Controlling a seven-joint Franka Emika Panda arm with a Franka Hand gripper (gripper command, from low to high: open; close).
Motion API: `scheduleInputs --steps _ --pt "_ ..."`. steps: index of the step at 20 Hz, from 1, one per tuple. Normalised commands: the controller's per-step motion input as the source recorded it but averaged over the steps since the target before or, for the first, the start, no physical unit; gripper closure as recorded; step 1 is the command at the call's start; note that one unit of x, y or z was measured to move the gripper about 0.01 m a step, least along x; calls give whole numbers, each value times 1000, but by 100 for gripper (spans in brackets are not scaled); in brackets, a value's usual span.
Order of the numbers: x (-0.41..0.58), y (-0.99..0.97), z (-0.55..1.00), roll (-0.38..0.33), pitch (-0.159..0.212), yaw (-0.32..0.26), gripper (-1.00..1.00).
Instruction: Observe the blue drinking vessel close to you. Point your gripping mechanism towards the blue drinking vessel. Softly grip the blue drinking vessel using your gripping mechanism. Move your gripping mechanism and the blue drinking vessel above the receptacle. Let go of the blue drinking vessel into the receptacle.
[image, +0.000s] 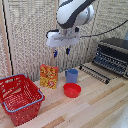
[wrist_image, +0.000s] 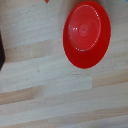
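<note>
The blue drinking vessel (image: 71, 75) stands upright on the wooden table, between a snack box and a red bowl. My gripper (image: 61, 51) hangs in the air well above and slightly toward the exterior view's left of it, fingers apart and holding nothing. The receptacle (image: 19, 98), a red mesh basket with a blue-grey rim, sits at the exterior view's lower left. In the wrist view the basket doesn't show; the red bowl (wrist_image: 87, 34) on the wood appears, with only slivers of the cup, the snack box and a finger at the edges.
An orange snack box (image: 49, 76) stands beside the cup. A shallow red bowl (image: 72, 90) lies in front of the cup. A dark toaster oven (image: 112, 55) with a pulled-out rack occupies the exterior view's right. A slatted wall runs behind.
</note>
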Motion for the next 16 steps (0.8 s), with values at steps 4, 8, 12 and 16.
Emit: scheduleInputs --steps 4,8,12,16 --pt "264 -851 -169 95 2 14 -100" --pt "247 -956 -144 110 0 19 -100" --pt "184 -921 -164 104 -6 23 -100" --pt "105 -707 -361 58 52 42 -100"
